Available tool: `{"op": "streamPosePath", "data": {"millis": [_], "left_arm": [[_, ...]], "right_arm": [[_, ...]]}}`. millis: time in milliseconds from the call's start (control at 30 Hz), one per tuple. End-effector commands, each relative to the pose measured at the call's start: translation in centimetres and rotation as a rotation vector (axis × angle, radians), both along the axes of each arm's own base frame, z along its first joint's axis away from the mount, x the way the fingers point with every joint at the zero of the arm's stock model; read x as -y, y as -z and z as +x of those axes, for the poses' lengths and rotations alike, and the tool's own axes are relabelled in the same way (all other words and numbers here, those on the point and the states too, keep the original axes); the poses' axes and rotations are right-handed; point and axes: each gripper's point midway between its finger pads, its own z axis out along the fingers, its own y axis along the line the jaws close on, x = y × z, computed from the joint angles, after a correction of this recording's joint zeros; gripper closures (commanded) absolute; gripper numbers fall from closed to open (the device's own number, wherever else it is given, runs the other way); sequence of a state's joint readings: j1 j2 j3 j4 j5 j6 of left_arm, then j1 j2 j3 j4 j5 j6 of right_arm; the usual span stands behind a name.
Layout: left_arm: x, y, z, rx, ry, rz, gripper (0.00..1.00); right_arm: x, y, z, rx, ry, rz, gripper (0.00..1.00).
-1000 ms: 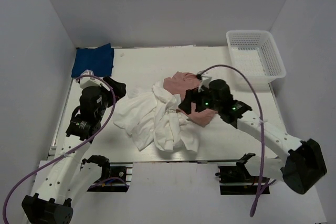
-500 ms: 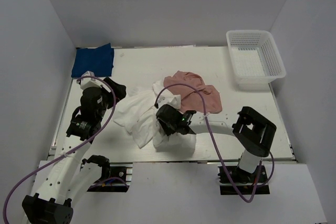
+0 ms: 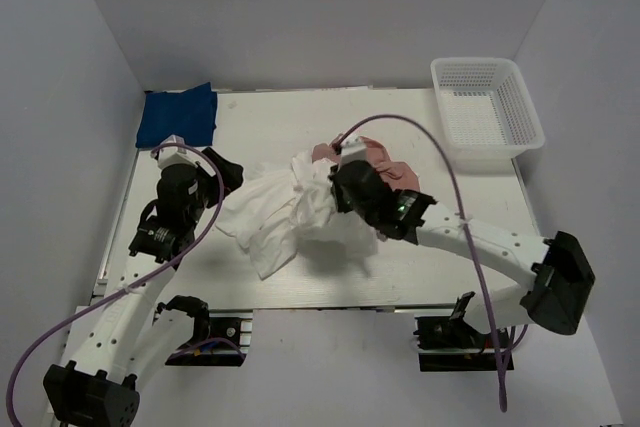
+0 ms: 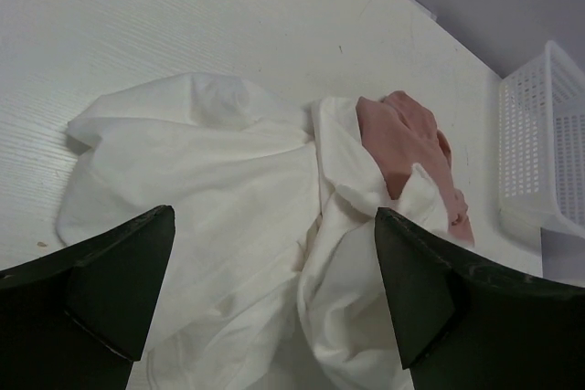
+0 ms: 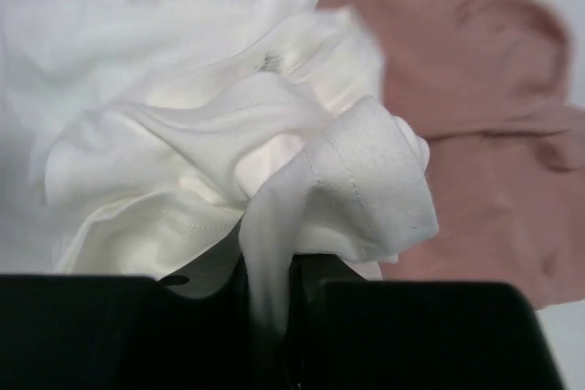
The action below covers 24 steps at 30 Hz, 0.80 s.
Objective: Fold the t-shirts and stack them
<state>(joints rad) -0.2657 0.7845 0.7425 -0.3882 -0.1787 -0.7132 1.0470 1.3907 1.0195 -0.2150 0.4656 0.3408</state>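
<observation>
Blue cloth sits folded at the counter's [image 3: 300, 117] far left corner. This is the blue t-shirt [image 3: 178, 117], well beyond the left tool [image 4: 274, 216]. That tool hangs released with its jaws spread wide, over the left part of the crumpled white t-shirt [image 3: 265, 222], and appears to touch nothing.

To the right, the right tool [image 5: 274, 280] is clenched on a narrow fold of the white t-shirt beside a stitched hem. The cloth bunches up just ahead of its fingers. The pink t-shirt [image 3: 395, 172] lies just beyond and to the right of this tool, partly under the white one. The mesh basket [image 3: 487, 112] stands well apart at the far right.

The pinch looks thin, so a quick pull could let the fold slip free. It is hard to tell how many layers are caught, and a lift might raise a tangled wad rather than one edge. Because the white cloth overlaps the pink, dragging it may pull the pink t-shirt along too. With only one tool gripping, the garment would likely hang bunched rather than spread out.
</observation>
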Motion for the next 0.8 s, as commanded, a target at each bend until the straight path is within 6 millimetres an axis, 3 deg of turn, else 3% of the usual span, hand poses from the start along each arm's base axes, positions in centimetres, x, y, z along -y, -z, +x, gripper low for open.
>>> {"op": "streamPosePath", "data": {"millis": [0,33,67,100,133,167,233,267,333,367,400,433,467,500,533,567,600,667,700,733,767], "left_arm": [[0.6,0.6,0.0,-0.012,0.037,0.011,0.00],[0.6,0.2,0.1,-0.004,0.037,0.009,0.00],[0.6,0.2,0.1,-0.003,0.037,0.009,0.00],[0.6,0.5,0.2,-0.012,0.037,0.011,0.00],[0.6,0.5,0.2,-0.012,0.040,0.020,0.00],[0.6,0.5,0.2,-0.012,0.040,0.020,0.00],[0.6,0.5,0.2,-0.012,0.040,0.020,0.00],[0.6,0.5,0.2,-0.012,0.040,0.020,0.00],[0.6,0.3,0.3,-0.001,0.043,0.026,0.00],[0.6,0.6,0.3,0.000,0.043,0.026,0.00],[0.8,1.0,0.3,-0.004,0.053,0.023,0.00],[0.8,0.5,0.4,0.016,0.053,0.018,0.00],[0.7,1.0,0.3,0.007,0.057,0.029,0.00],[0.5,1.0,0.3,0.008,0.042,0.034,0.00],[0.3,1.0,0.4,0.009,0.032,0.038,0.00],[0.1,1.2,0.3,0.001,0.023,0.044,0.00],[-0.3,1.2,0.4,0.002,0.004,0.052,0.00],[-0.5,1.4,0.3,-0.006,-0.004,0.057,0.00],[-0.6,1.4,0.4,-0.005,-0.013,0.061,0.00],[-0.8,1.4,0.4,-0.004,-0.021,0.064,0.00],[-0.9,1.4,0.4,-0.004,-0.030,0.068,0.00]], "right_arm": [[2.2,-9.5,4.7,0.185,0.182,0.197,1.00],[4.3,-10.3,6.8,0.212,0.248,0.194,1.00],[5.1,-12.9,7.9,0.258,0.283,0.244,1.00],[8.4,-14.0,10.3,0.293,0.374,0.238,1.00],[9.3,-15.2,11.0,0.318,0.400,0.256,1.00],[10.1,-18.2,11.7,0.369,0.410,0.307,1.00],[14.7,-20.3,14.5,0.431,0.509,0.301,1.00],[15.2,-22.9,15.1,0.468,0.494,0.336,1.00],[18.8,-27.2,17.8,0.553,0.565,0.325,1.00],[20.5,-27.6,18.8,0.561,0.587,0.291,1.00],[20.5,-30.3,20.6,0.599,0.582,0.298,1.00],[20.9,-30.7,21.4,0.603,0.588,0.291,1.00],[23.9,-30.7,22.7,0.602,0.650,0.260,1.00],[24.1,-28.7,24.7,0.550,0.648,0.226,1.00],[24.3,-32.3,26.0,0.607,0.639,0.284,1.00],[27.4,-31.8,27.0,0.592,0.695,0.259,1.00],[27.7,-32.0,28.6,0.588,0.680,0.264,1.00],[31.4,-31.4,31.4,0.588,0.750,0.281,1.00],[31.5,-31.5,32.1,0.601,0.730,0.299,1.00],[32.8,-30.5,33.0,0.592,0.757,0.302,1.00],[35.3,-29.0,33.6,0.573,0.804,0.297,1.00]]}}
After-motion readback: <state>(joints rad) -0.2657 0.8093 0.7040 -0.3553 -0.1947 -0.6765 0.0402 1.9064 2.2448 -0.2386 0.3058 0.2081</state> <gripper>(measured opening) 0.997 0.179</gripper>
